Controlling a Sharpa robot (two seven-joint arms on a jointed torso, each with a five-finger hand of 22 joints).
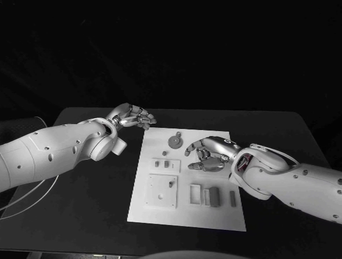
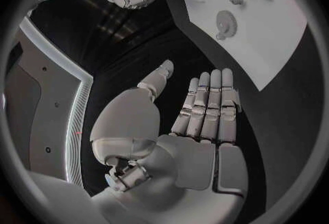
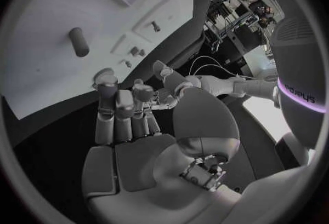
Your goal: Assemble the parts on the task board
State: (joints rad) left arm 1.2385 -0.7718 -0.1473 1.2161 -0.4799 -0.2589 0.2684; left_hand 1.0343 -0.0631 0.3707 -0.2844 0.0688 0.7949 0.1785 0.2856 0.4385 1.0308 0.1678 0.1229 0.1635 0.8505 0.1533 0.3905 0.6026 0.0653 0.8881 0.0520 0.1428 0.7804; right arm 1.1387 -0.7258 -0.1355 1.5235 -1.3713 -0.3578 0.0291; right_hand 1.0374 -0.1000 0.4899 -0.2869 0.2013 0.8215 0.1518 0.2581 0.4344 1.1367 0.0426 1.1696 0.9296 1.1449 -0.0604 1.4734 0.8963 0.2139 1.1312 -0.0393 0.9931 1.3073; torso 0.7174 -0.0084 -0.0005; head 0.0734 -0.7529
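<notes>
The white task board [image 1: 188, 213] lies in the middle of the black table. On it are a round toothed part [image 1: 175, 141], small pieces [image 1: 167, 164], a square block [image 1: 161, 190] and upright rectangular parts [image 1: 202, 195]. My right hand [image 1: 206, 157] hovers over the board's right middle with its fingers loosely bent and nothing in them. The right wrist view shows its fingers [image 3: 123, 109] above the board [image 3: 48, 59], near a short peg [image 3: 79, 41]. My left hand [image 1: 133, 116] hangs off the board's far left corner. Its fingers [image 2: 209, 106] are straight and empty, and the toothed part [image 2: 225, 22] lies to their right.
Bare black table [image 1: 85, 205] surrounds the board on all sides. A white cable [image 1: 22, 202] loops at the table's left edge, under my left arm. The board's near strip holds no parts.
</notes>
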